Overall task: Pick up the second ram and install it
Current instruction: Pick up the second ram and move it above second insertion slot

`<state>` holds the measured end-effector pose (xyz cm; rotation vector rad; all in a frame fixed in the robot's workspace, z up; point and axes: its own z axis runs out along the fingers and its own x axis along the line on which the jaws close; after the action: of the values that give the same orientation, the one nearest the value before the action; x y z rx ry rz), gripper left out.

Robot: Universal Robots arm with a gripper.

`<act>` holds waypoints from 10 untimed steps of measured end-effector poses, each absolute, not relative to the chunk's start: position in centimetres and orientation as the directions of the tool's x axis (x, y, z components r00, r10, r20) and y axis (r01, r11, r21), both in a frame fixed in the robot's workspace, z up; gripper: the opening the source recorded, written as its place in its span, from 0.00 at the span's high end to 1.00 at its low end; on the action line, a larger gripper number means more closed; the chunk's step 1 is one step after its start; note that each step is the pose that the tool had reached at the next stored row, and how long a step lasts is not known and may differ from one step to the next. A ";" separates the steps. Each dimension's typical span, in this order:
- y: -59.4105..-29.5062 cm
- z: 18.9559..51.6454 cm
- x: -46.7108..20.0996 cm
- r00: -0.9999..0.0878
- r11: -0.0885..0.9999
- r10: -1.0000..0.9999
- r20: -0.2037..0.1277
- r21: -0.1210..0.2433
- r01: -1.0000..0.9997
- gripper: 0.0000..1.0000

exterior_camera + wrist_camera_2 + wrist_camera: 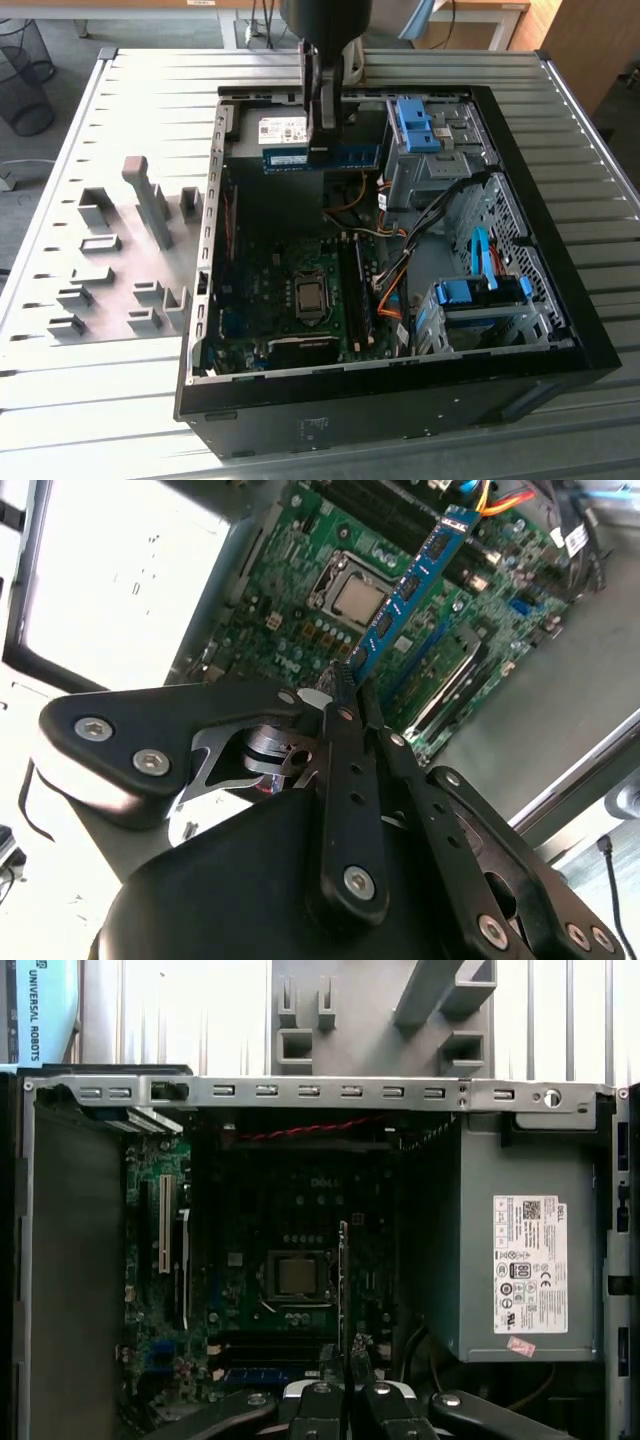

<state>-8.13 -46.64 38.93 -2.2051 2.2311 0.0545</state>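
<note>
Black hand (350, 685) up close, pinched on second ram (410, 585); stick in air over motherboard (300, 600), well above memory slots (357, 298). Risk as I judge it: stick tilts in grip, misses slot, or snags orange cables (388, 282).

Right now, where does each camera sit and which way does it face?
Exterior view: off the arm, above, looking down into the open computer case; the gripper shows, shut on the second ram.
First wrist view: on the arm, looking past the gripper at the motherboard.
Second wrist view: on the arm, behind the gripper's linkage, facing the motherboard obliquely.
Shared: all three show the second ram and the processor socket.
</note>
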 end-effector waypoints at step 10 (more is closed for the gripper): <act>-46.6 38.9 -4.9 -0.015 0.015 -1.000 -0.027 0.022 -1.000 0.86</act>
<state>-4.88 -46.64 38.87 -2.2014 2.2347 0.0545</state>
